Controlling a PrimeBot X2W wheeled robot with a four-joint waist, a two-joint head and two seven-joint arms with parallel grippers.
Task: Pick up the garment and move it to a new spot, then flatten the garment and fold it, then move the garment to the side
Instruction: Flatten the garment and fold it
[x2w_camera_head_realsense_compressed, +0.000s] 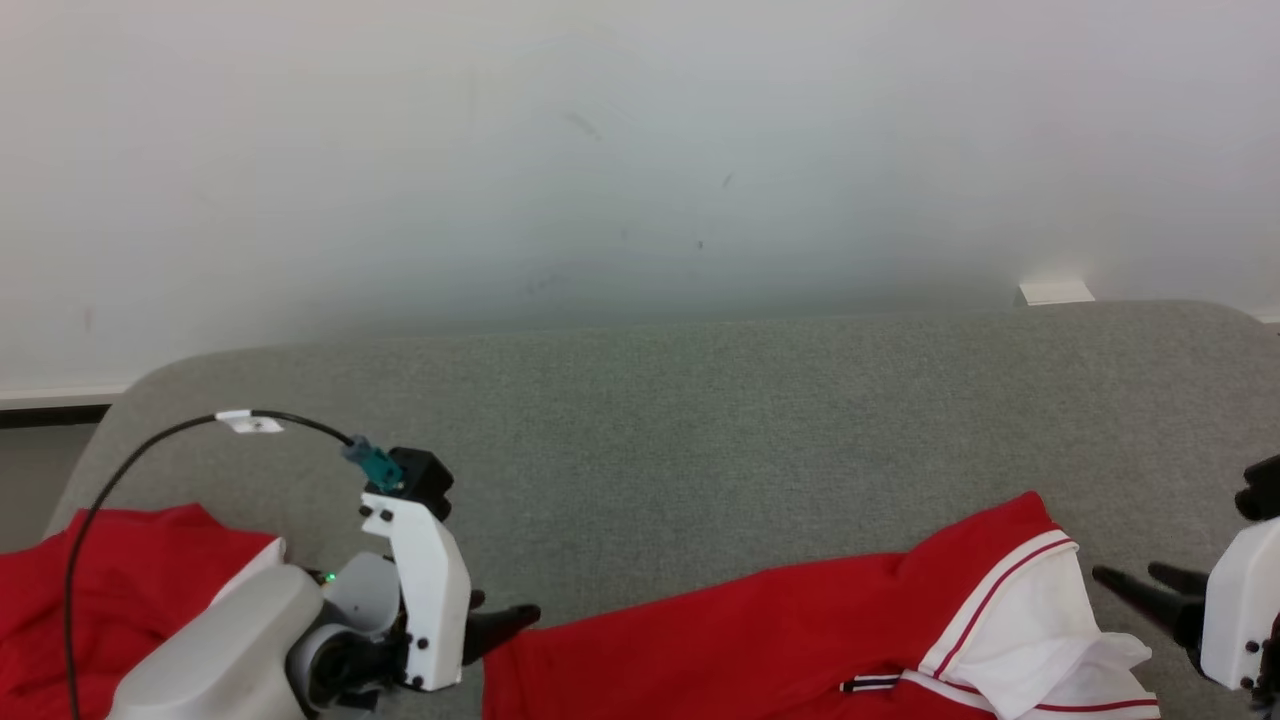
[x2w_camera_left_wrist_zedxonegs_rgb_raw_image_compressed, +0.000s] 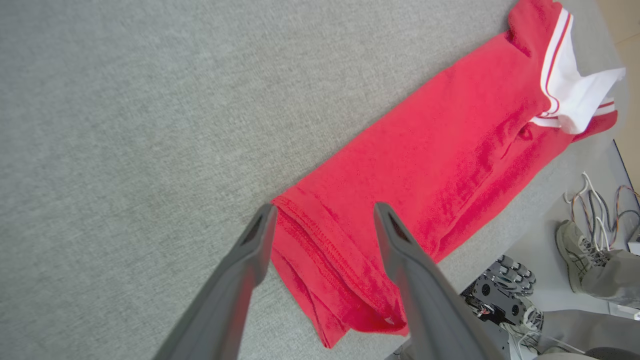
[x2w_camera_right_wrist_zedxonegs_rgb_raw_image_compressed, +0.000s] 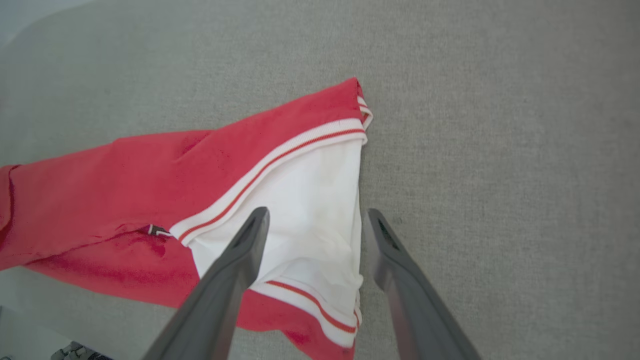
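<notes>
Item: red knit polo garment with white striped collar (x2w_camera_head_realsense_compressed: 760, 640), at your 5 o'clock on the grey felt surface (x2w_camera_head_realsense_compressed: 700, 420). Left gripper (x2w_camera_left_wrist_zedxonegs_rgb_raw_image_compressed: 325, 207) spread wide over its hem; right gripper (x2w_camera_right_wrist_zedxonegs_rgb_raw_image_compressed: 316, 211) wide over the collar. White cable tag (x2w_camera_head_realsense_compressed: 248, 422) is unreadable. Second red cloth (x2w_camera_head_realsense_compressed: 130, 580) at 8 o'clock.

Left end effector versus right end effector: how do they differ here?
The left end effector is over the garment's red stitched hem; the right end effector is over its white striped end. In the head view, the left end effector points right, the right end effector points left. Both are open, holding nothing.
</notes>
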